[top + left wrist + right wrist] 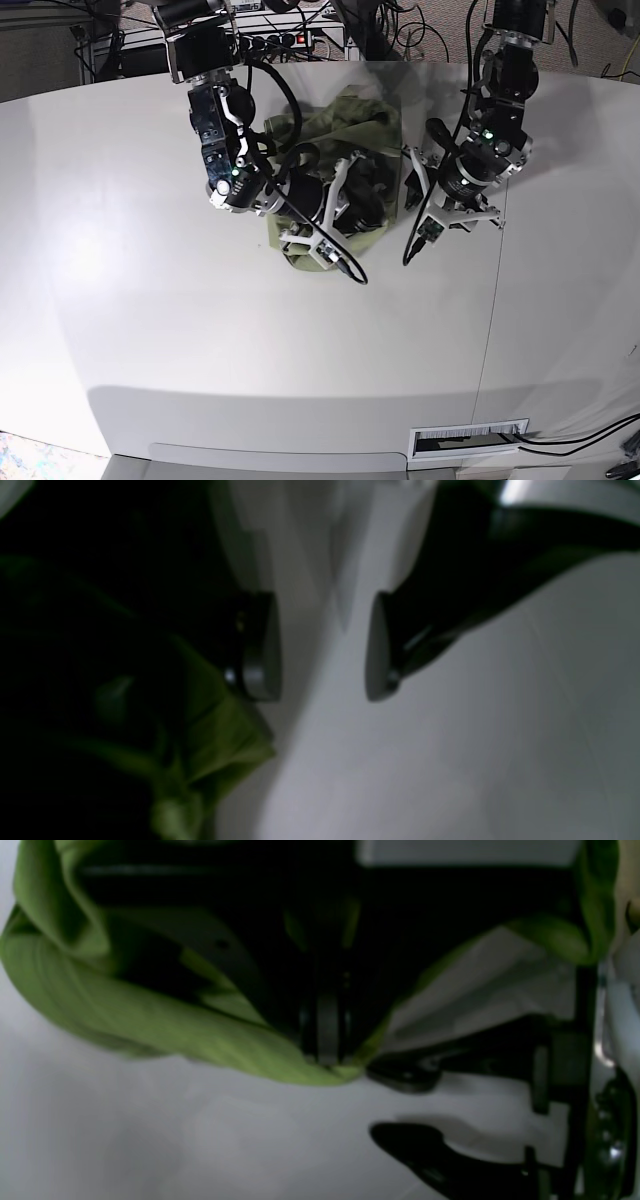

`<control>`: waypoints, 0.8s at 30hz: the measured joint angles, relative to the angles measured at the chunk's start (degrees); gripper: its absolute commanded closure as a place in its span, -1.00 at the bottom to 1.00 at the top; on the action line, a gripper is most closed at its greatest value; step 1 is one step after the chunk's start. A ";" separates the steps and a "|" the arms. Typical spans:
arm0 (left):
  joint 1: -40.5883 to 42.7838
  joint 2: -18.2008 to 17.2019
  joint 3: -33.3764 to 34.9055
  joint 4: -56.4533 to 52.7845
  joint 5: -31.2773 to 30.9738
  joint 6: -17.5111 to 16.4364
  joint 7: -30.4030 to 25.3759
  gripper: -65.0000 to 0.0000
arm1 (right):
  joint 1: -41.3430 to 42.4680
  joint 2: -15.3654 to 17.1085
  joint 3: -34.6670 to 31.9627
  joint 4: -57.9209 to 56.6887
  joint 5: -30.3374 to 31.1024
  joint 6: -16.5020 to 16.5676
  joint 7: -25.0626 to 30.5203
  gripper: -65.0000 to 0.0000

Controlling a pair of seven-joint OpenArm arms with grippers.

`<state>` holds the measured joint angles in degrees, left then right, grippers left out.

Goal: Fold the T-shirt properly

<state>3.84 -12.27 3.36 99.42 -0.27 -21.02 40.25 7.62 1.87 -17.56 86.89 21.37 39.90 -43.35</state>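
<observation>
The soft, thin olive-green T-shirt [345, 150] lies bunched toward the far middle of the smooth white tabletop [150, 330]. My right gripper [325, 1060] has its fingers closed on a hanging fold. My left gripper [322, 647] is just beside the cloth, fingers apart and empty. I judge spreading it flat first would fold best.

We see the T-shirt [345, 130] bunched in a heap on the white bench [150, 330]. Our right claw [372, 205] sits low over the crumpled fabric, while our left claw [412, 178] hangs just beside the garment's edge.
</observation>
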 measured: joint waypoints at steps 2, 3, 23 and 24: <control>-0.02 0.00 0.00 0.00 1.53 0.04 0.00 0.10 | 0.00 0.00 1.70 0.57 3.67 -0.02 -2.34 0.99; 0.00 0.00 0.00 0.00 2.58 0.35 0.00 0.10 | -0.02 0.00 2.75 1.66 5.44 -0.02 -4.24 0.99; 5.88 -12.74 0.07 10.10 2.78 5.97 6.08 0.10 | -2.93 19.61 21.75 18.47 15.39 -0.20 -18.36 0.99; 6.99 -13.38 0.07 10.62 2.64 6.45 6.05 0.10 | -3.67 20.70 22.86 19.02 16.11 -0.20 -18.38 0.99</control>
<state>10.83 -25.65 3.42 110.04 2.37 -14.57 46.30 3.95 22.57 5.30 105.91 37.47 39.70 -61.73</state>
